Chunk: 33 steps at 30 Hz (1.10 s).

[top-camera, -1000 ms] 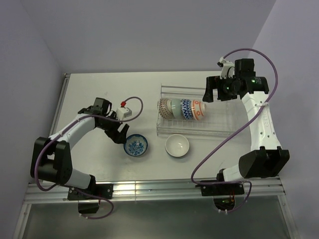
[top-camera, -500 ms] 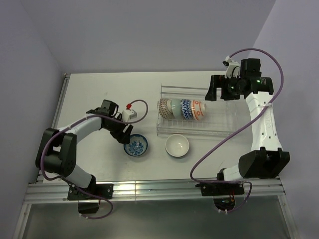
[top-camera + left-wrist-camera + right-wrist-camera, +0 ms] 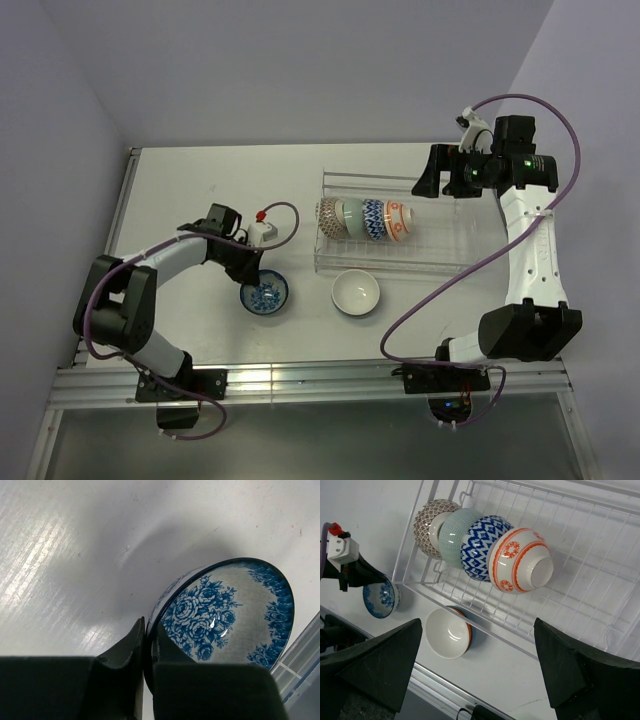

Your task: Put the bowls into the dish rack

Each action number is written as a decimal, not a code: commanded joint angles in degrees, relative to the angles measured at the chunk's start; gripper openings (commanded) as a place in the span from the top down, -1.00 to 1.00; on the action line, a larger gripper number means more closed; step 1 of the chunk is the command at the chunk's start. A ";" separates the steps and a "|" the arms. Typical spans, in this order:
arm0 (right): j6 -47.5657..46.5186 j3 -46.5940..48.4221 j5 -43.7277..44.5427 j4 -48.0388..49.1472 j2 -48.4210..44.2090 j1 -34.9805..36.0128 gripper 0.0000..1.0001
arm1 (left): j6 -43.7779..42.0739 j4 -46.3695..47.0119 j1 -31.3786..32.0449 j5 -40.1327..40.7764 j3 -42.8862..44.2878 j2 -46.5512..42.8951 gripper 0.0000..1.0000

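On the left part of the table [image 3: 200,180], the left gripper [image 3: 251,274] is clamping the rim of a blue-white flower bowl [image 3: 266,296]. The left wrist view is showing it clearly: one finger [image 3: 131,645] is pressing on the outside wall and the other is sitting inside the bowl, with the rim pinched between them. This bowl is lying in front of the left end of the dish rack [image 3: 440,262], apart from it. I cannot tell if it is resting flat or is slightly lifted.

A white bowl [image 3: 356,292] is standing mouth up on the table, just beside the near side of the rack. Inside the rack, four bowls are leaning on their sides in one row, each touching the next: a brown-patterned bowl [image 3: 328,215], a pale green bowl [image 3: 350,216], a blue zigzag bowl [image 3: 373,219] and an orange-red bowl [image 3: 398,221].

The right gripper [image 3: 430,172] is hanging over the far right end of the rack, its fingers spread wide and holding nothing.
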<state>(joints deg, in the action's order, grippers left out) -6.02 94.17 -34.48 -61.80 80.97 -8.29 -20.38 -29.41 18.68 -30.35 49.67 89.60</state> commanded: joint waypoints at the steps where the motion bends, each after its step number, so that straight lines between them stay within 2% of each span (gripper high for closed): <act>1: 1.80 2.34 -2.96 2.03 0.24 -0.23 -1.00 | 0.61 0.50 0.13 -2.16 -0.45 -4.24 0.99; 7: 4.88 -0.56 -7.09 5.46 -0.46 0.03 -1.00 | 3.94 -1.27 -0.31 -9.71 2.44 -14.87 1.00; 10: 5.49 -2.06 -9.28 6.69 -0.55 0.82 -0.99 | 9.90 2.15 -0.13 -13.15 4.20 -19.53 1.00; 14: 5.93 -4.16 -12.71 8.53 -1.16 2.67 -0.96 | 22.29 9.97 1.80 -12.20 7.54 -22.19 0.99; 22: 10.93 -6.89 -22.82 13.54 -1.08 7.94 -0.82 | 34.70 24.28 6.37 -6.48 12.65 -18.60 1.00; 25: 16.63 -8.56 -22.13 18.55 -0.99 11.98 -0.82 | 39.35 28.34 8.13 -3.85 12.91 -16.84 1.00; 29: 22.09 -9.00 -21.15 24.86 -0.20 16.20 -0.82 | 41.03 30.73 10.41 -2.44 14.22 -15.16 0.99; 33: 24.83 -8.65 -22.73 26.29 1.03 18.57 -0.90 | 42.61 31.08 10.59 -1.29 14.93 -13.93 1.00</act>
<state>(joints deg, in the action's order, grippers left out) 14.44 85.06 -55.24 -41.06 81.14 9.26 18.33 -4.91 29.04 -32.60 60.27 76.16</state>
